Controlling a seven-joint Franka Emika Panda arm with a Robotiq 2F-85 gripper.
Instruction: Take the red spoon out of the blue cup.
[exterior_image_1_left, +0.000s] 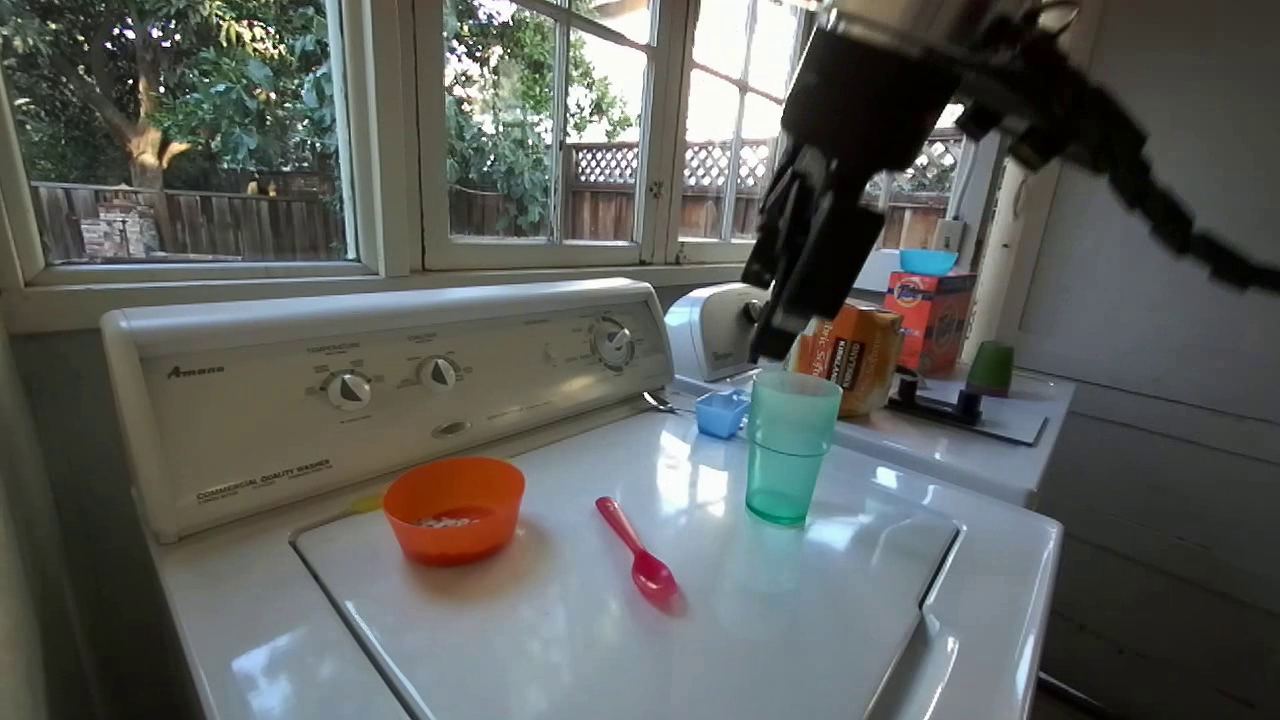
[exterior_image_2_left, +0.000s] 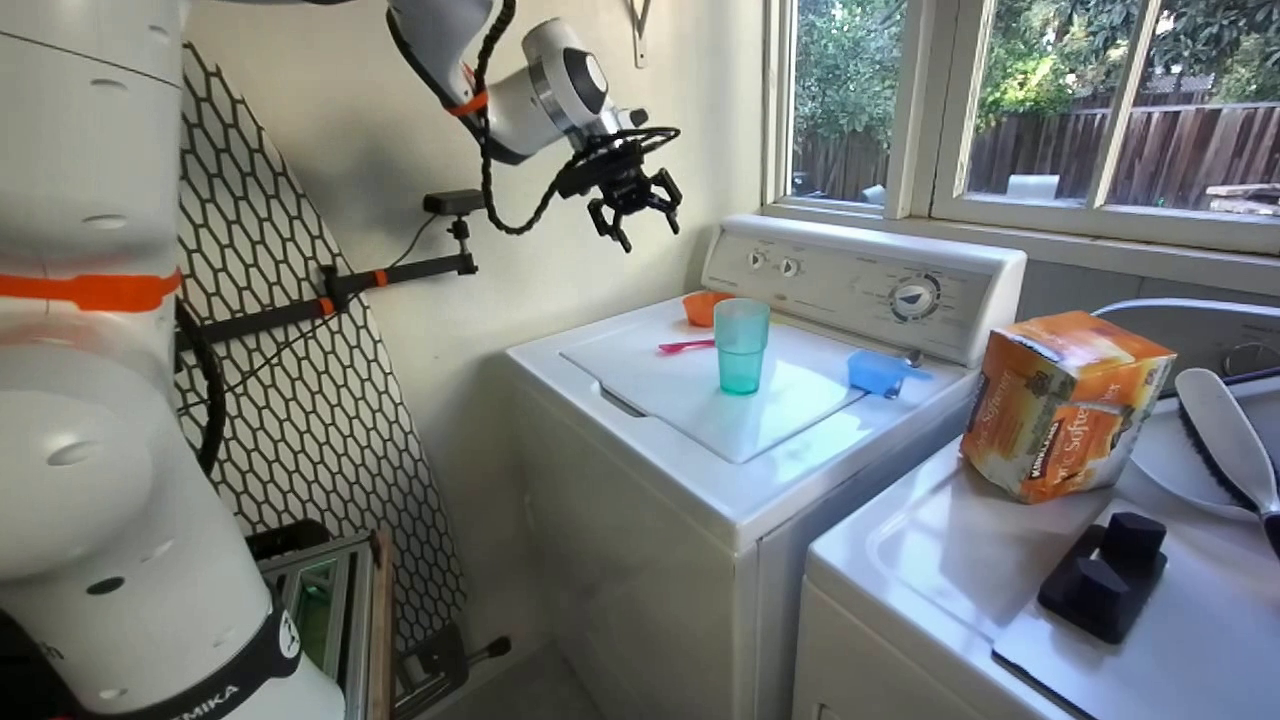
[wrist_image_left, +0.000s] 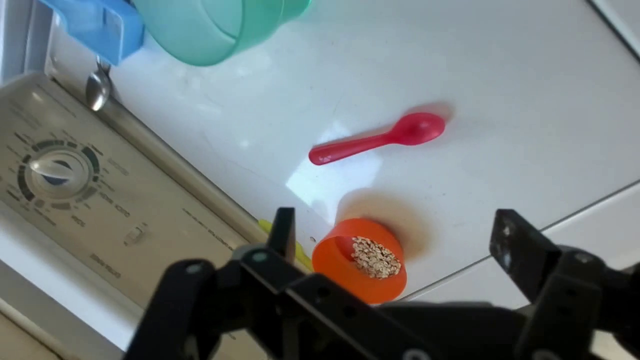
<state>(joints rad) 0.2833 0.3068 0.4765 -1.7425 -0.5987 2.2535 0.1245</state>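
In an exterior view we see the red spoon (exterior_image_1_left: 638, 548) lying flat on the white tabletop (exterior_image_1_left: 540, 640), outside the teal tumbler (exterior_image_1_left: 790, 460), which stands upright. The spoon rests between the tumbler and an orange plastic bowl (exterior_image_1_left: 450, 545), apart from both, with its handle pointing toward the control panel (exterior_image_1_left: 500, 375) marked Amana. Near the tumbler, on its far side, we notice a small blue container (exterior_image_1_left: 721, 416) and a metal spoon (exterior_image_1_left: 660, 403) close to the panel.

In an exterior view we find the robot arm (exterior_image_2_left: 520, 110) reaching in from above, its gripper (exterior_image_2_left: 652, 240) hanging in the air, spread wide, well apart from the spoon and the tumbler. Here the tumbler covers part of the orange bowl, and the red spoon shows beside its edge. A Kirkland carton (exterior_image_2_left: 1065, 410) stands on the neighbouring appliance (exterior_image_2_left: 910, 560), beside a brush (exterior_image_2_left: 1225, 425).

In the wrist view we look down past the gripper's two black fingers (wrist_image_left: 520, 250), which are apart, with the orange bowl showing in the gap. Oat-like flakes (wrist_image_left: 375, 257) lie in that bowl, and a yellow item (wrist_image_left: 302, 256) is partly hidden beside it. The whole red spoon shows, apart from the fingers, and the tumbler is cut off by the edge of the view.
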